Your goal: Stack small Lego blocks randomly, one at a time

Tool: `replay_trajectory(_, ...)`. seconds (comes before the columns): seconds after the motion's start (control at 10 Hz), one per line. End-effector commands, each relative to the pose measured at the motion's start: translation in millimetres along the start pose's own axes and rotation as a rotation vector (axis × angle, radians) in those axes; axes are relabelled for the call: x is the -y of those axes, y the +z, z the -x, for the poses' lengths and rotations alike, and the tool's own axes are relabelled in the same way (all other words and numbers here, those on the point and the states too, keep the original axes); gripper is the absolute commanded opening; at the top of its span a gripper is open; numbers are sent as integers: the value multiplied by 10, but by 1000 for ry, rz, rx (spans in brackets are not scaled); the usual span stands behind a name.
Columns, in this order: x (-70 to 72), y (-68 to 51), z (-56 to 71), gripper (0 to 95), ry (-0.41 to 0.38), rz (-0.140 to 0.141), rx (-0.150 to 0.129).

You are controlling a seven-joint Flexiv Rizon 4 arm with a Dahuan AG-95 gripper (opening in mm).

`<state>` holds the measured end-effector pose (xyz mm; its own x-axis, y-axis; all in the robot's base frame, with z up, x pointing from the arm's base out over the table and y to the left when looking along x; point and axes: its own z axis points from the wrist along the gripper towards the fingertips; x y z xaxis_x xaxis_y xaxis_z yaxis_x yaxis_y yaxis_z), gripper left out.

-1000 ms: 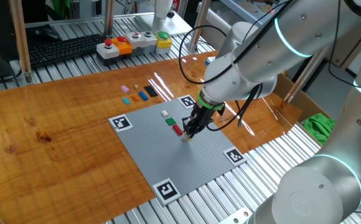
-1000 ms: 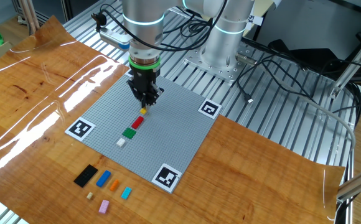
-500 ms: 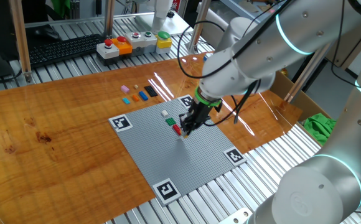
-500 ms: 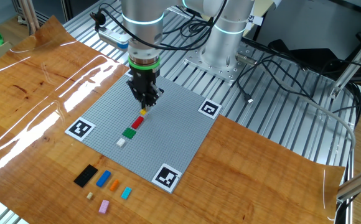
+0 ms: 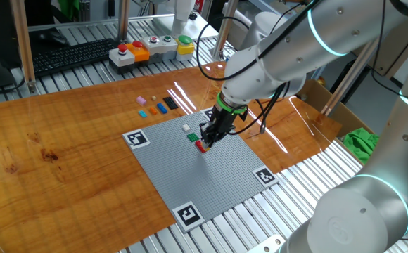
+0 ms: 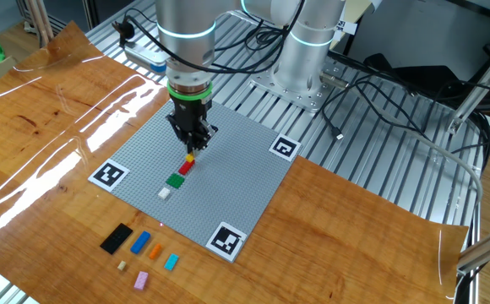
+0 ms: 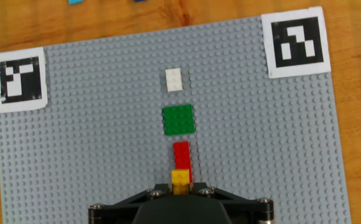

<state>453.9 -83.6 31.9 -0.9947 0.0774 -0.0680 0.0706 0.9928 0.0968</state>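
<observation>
Hand view: small yellow plastic Lego block [image 7: 180,181] is seen clenched in black two-finger gripper [image 7: 180,190], at near end of red plastic brick [image 7: 182,159] on grey studded baseplate [image 7: 93,137]. Beyond red: green square brick [image 7: 178,119], then white brick [image 7: 173,79].

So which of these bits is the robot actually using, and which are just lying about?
In use:
- yellow brick, held in the gripper
- red brick, green brick, white brick on the grey baseplate
- spare bricks on the wood

Lying about:
- button box
- keyboard
- green cloth
</observation>
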Motion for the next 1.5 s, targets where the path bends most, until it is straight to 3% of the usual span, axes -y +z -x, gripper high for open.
replay_trajectory(0.1,-2,-5,6,0,0,1,-1)
replay_trajectory(1.5,11,110,80,0,-27,6,3)
